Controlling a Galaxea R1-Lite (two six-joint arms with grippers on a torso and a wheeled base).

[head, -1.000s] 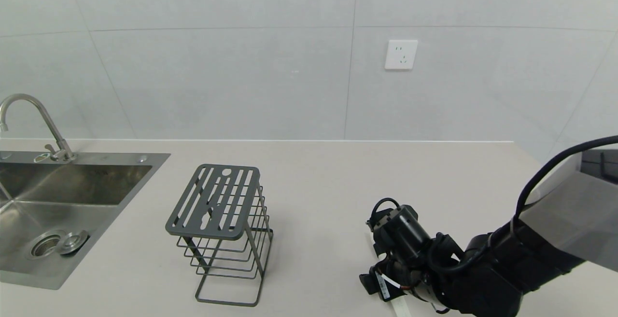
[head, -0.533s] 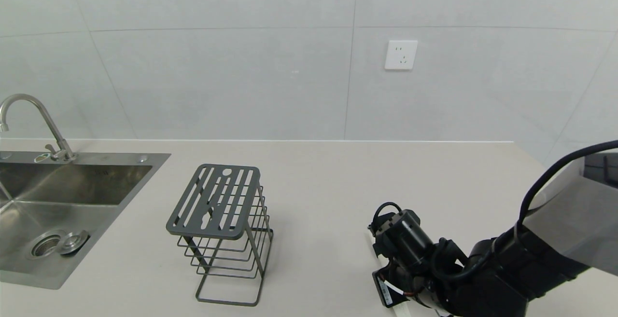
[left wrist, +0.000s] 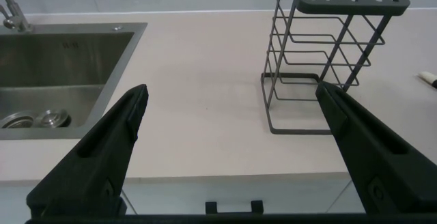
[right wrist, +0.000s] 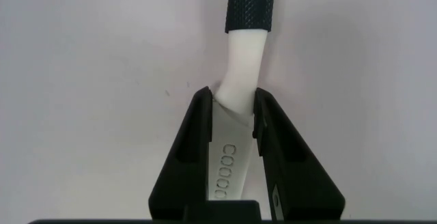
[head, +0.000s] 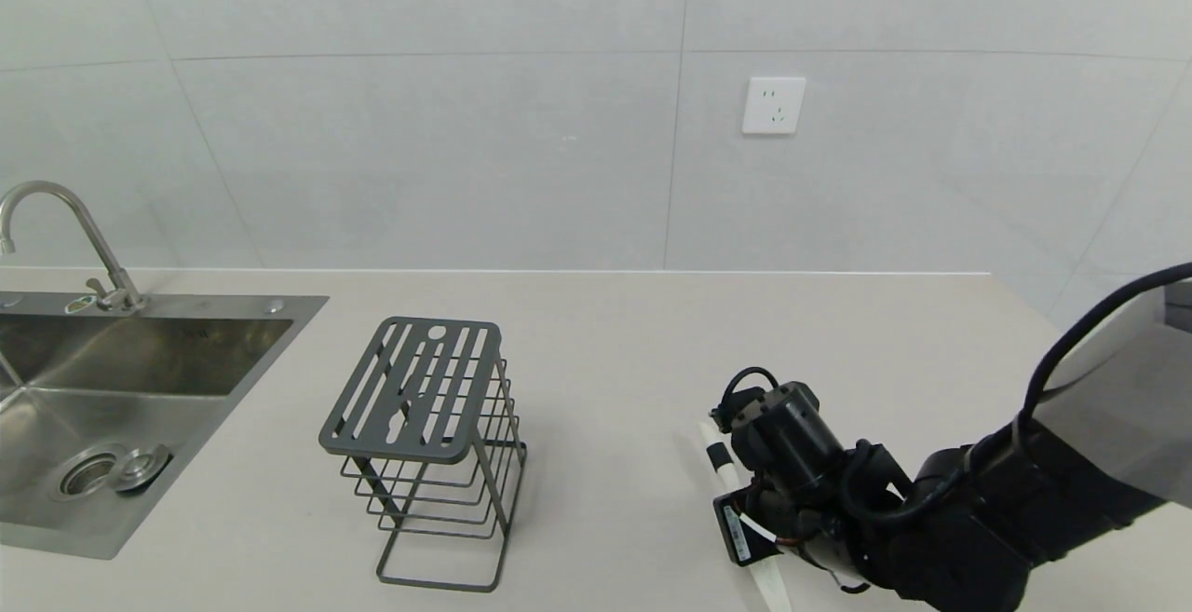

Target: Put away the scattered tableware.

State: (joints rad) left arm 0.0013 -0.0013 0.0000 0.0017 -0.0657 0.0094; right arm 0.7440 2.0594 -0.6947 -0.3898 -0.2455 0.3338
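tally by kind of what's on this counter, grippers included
utensil, white with black grip: 1
slotted metal rack: 1
sink: 1
tap: 1
grippers: 2, left gripper open, right gripper shut on the utensil
total: 6

Kitchen: sink (head: 186, 303), faucet (head: 118, 295), tiled wall (head: 419, 156).
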